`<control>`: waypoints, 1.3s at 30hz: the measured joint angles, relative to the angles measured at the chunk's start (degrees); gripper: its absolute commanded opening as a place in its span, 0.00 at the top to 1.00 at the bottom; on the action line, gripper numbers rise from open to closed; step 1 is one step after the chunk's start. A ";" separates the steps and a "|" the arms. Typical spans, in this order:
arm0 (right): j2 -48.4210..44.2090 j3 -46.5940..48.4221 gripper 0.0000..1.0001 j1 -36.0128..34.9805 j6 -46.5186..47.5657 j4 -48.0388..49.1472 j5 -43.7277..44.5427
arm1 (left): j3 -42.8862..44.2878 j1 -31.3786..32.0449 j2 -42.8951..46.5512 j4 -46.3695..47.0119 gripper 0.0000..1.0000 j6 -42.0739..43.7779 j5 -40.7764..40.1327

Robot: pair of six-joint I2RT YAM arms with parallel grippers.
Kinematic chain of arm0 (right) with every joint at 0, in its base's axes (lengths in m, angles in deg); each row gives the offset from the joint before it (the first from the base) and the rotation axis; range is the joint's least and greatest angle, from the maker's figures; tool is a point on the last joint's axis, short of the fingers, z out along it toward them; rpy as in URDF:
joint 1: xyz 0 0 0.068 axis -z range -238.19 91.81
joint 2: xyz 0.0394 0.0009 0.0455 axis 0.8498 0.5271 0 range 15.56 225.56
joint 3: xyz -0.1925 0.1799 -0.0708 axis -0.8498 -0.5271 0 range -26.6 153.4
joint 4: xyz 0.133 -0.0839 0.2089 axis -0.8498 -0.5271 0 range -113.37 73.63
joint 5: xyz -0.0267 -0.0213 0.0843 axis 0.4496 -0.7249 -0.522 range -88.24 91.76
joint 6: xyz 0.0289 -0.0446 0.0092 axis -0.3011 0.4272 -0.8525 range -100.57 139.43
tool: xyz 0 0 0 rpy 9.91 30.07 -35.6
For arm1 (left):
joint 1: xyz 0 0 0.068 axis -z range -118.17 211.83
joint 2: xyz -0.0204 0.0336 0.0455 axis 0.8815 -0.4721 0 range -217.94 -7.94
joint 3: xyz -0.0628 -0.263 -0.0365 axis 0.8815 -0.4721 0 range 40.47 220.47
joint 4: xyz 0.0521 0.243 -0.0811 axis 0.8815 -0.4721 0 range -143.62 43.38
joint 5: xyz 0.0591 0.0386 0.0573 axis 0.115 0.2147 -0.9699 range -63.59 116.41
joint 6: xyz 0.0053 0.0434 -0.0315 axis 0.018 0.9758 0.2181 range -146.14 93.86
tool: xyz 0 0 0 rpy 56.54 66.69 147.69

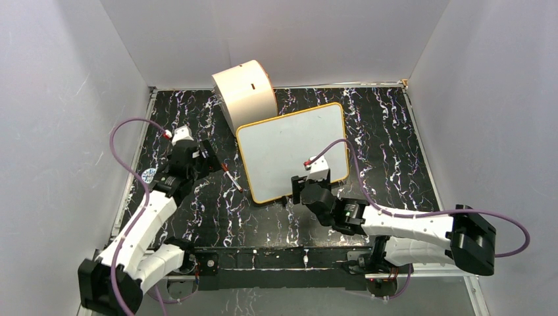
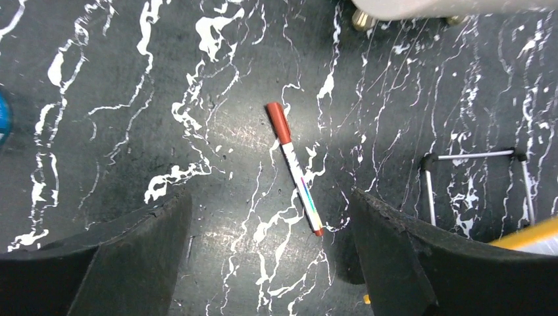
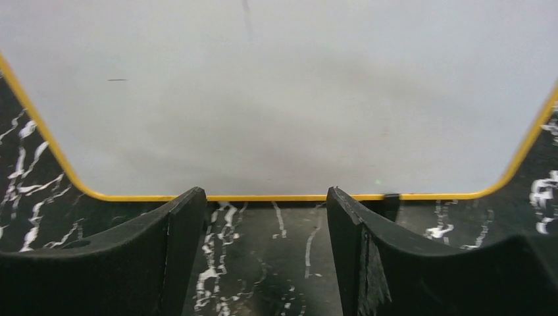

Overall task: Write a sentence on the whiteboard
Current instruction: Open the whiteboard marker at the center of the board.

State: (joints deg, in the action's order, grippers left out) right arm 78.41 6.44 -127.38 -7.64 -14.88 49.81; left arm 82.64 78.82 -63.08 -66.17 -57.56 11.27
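Note:
The whiteboard (image 1: 293, 151) with its orange-tan rim stands propped at a slant on the black marbled table and is blank; no sentence shows on it. It fills the top of the right wrist view (image 3: 283, 99). A marker with a red cap (image 1: 231, 178) lies on the table just left of the board, and in the left wrist view (image 2: 294, 169). My left gripper (image 1: 209, 158) is open and empty, above the table left of the marker; in the left wrist view (image 2: 270, 217) the marker's tail lies between its jaws. My right gripper (image 1: 295, 191) is open and empty at the board's near edge, which also shows in the right wrist view (image 3: 266, 201).
A cream cylinder drum (image 1: 245, 95) lies behind the board's far left corner. A small blue-and-white object (image 1: 149, 175) lies at the table's left edge. A wire stand (image 2: 475, 178) holds up the board. Grey walls enclose the table on three sides.

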 measured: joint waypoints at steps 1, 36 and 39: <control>-0.92 -0.31 0.17 0.37 0.33 -0.50 0.39 | 0.61 0.00 -1.66 -0.28 0.18 -0.26 0.31; -20.41 -7.69 0.01 2.86 20.59 3.10 17.97 | 22.10 -0.33 -45.83 -6.95 0.55 -2.43 5.35; -20.37 -7.69 0.01 2.86 21.16 3.34 18.12 | 22.86 -0.33 -47.15 -7.65 0.60 -2.16 5.40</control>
State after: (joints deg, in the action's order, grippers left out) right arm 58.04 -1.25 -124.52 13.52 -11.53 67.93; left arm 105.50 78.50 -110.22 -73.82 -59.73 16.67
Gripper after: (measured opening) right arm 0.985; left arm 0.446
